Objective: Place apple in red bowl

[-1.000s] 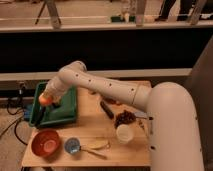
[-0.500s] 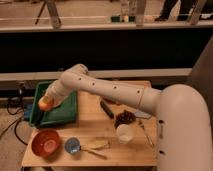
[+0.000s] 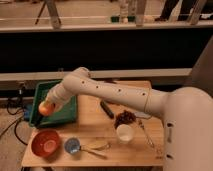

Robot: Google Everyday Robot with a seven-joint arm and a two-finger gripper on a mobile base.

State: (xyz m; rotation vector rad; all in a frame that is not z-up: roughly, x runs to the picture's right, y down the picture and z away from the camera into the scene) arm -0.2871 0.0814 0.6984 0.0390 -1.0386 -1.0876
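Note:
The apple (image 3: 45,108) is small, round and orange-red with a paler patch. It sits at the tip of my gripper (image 3: 48,106), held above the front left part of the green tray (image 3: 67,114). The white arm reaches in from the right across the table. The red bowl (image 3: 45,143) is round and shallow with a lighter inside. It stands at the table's front left corner, below and in front of the apple.
A small blue cup (image 3: 73,146) stands right of the red bowl, with a yellowish item (image 3: 97,146) beside it. A white cup (image 3: 124,133), a heap of small dark bits, a dark bar (image 3: 107,109) and a utensil (image 3: 145,133) lie on the wooden table (image 3: 95,125).
The gripper has carried the apple from over the tray's left side toward its front left edge, closer to the red bowl.

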